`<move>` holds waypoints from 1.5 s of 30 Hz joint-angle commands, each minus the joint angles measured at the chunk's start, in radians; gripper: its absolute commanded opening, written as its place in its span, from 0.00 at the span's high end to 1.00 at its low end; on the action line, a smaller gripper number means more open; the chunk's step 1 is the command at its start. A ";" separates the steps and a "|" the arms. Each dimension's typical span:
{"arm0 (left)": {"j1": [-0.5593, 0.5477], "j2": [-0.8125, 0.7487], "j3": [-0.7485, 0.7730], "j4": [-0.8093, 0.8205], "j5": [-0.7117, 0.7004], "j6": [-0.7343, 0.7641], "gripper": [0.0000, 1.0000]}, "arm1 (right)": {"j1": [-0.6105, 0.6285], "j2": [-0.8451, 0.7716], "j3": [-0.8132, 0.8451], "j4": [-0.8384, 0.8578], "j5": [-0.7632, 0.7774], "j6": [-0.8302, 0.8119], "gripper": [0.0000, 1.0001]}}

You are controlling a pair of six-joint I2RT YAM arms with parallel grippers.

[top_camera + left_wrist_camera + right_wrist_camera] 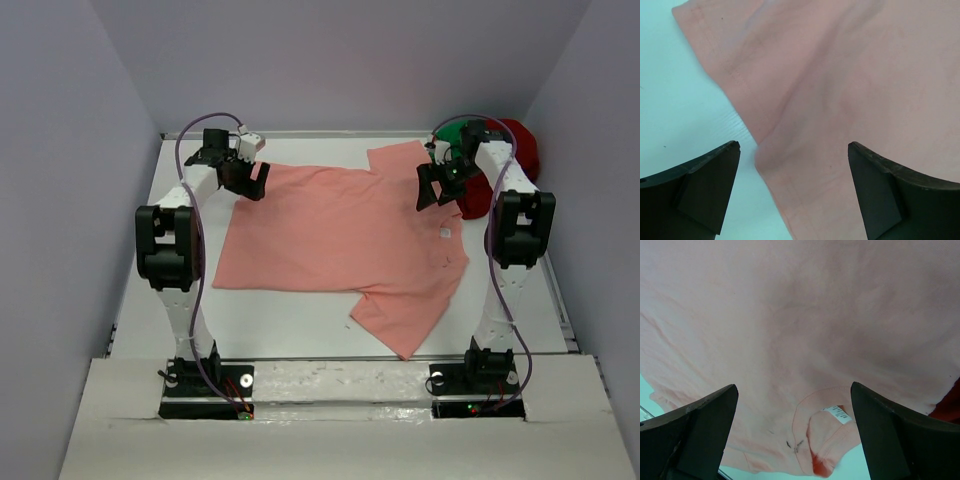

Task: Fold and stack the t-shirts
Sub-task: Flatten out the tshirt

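Observation:
A salmon-pink t-shirt (pixel 345 235) lies spread flat across the middle of the white table, its neck with a small white tag (pixel 446 233) toward the right. A dark red t-shirt (pixel 515 150) and a green t-shirt (pixel 458 131) sit bunched at the far right corner. My left gripper (pixel 250 180) hovers open over the pink shirt's far left corner, and its wrist view shows the hem edge (pixel 757 150) between the fingers. Above the neck area my right gripper (pixel 432 185) hangs open, with the collar and tag (pixel 836 413) seen between its fingers.
Grey walls close in the table (pixel 280 330) on the left, back and right. Bare table shows left of the shirt and along the near edge, by the arm bases (pixel 205 385).

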 commanded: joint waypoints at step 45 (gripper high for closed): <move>-0.034 0.353 0.360 -0.211 -0.318 0.079 0.01 | 0.000 -0.048 -0.038 0.007 0.027 -0.008 0.00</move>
